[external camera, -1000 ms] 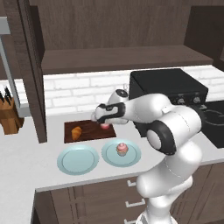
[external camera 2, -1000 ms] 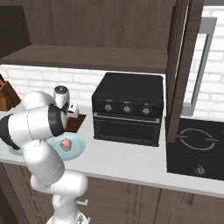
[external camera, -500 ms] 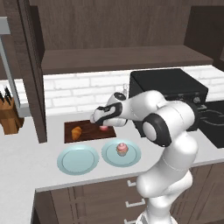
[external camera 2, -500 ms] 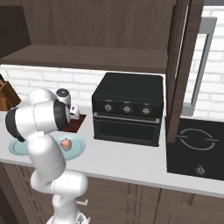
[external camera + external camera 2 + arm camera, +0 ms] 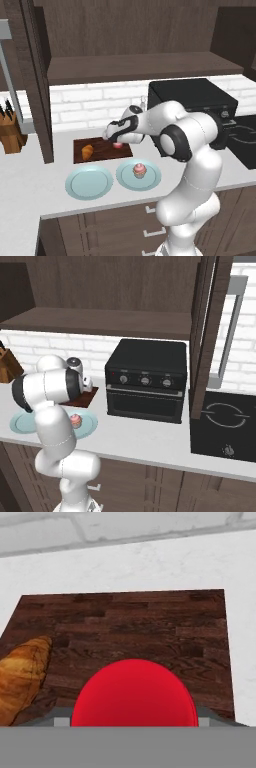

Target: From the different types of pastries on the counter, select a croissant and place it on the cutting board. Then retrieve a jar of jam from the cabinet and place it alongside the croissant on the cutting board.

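Observation:
The red jar of jam [image 5: 118, 145] hangs just over the right half of the dark wooden cutting board [image 5: 102, 148], and my gripper [image 5: 114, 138] is shut on it from above. In the hand view the jar's red lid [image 5: 132, 694] sits at the bottom centre and hides my fingertips. The golden croissant [image 5: 87, 151] lies on the board's left part, a short way from the jar; the hand view shows the croissant [image 5: 22, 674] at left on the board [image 5: 145, 627]. A pink-frosted cupcake [image 5: 139, 170] stands nearer the counter's front.
The cupcake sits on a light blue plate [image 5: 150, 179]; a second, bare blue plate [image 5: 89, 182] lies left of it. A black toaster oven [image 5: 192, 100] stands right of the board, a knife block [image 5: 11, 132] far left, a cooktop [image 5: 225, 421] far right.
My hand has swung a little to the left and lower with the jar, which stays over the board's right half. The elbow has risen and moved forward.

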{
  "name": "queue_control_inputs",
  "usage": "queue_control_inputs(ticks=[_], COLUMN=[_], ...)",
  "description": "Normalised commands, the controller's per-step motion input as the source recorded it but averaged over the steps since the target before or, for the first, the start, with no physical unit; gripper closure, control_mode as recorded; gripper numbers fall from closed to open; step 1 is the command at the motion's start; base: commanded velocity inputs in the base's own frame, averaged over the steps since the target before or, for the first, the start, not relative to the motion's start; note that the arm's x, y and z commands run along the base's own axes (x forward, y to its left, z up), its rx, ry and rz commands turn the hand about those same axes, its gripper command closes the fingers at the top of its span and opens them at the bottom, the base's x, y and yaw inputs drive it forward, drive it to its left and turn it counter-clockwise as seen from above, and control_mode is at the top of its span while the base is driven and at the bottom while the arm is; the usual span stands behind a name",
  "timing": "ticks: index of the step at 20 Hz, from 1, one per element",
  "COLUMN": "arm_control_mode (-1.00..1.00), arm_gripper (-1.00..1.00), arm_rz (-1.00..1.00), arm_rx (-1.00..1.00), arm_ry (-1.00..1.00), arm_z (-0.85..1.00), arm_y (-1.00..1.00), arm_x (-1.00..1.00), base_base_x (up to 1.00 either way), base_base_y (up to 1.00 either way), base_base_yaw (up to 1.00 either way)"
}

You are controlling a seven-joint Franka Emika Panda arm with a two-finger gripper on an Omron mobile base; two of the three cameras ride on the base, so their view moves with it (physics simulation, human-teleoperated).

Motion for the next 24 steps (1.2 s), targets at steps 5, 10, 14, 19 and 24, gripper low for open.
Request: queue_control_inputs(ticks=[5,10,14,19,24], arm_control_mode=[-1.0,-1.0,-1.0,-1.0,-1.0], arm_gripper=[1.0,1.0,1.0,-1.0,-1.0], arm_rz=[0.0,0.0,0.0,0.0,0.0], arm_rx=[0.0,0.0,0.0,0.02,0.01], arm_ry=[0.0,0.0,0.0,0.0,0.0], arm_z=[-0.17,0.0,0.0,0.0,0.0], arm_y=[0.0,0.0,0.0,0.09,0.02], arm_x=[0.13,0.03,0.0,0.0,0.0], base_base_x=[0.0,0.0,0.0,0.0,0.0], base_base_y=[0.0,0.0,0.0,0.0,0.0], base_base_yaw=[0.0,0.0,0.0,0.0,0.0])
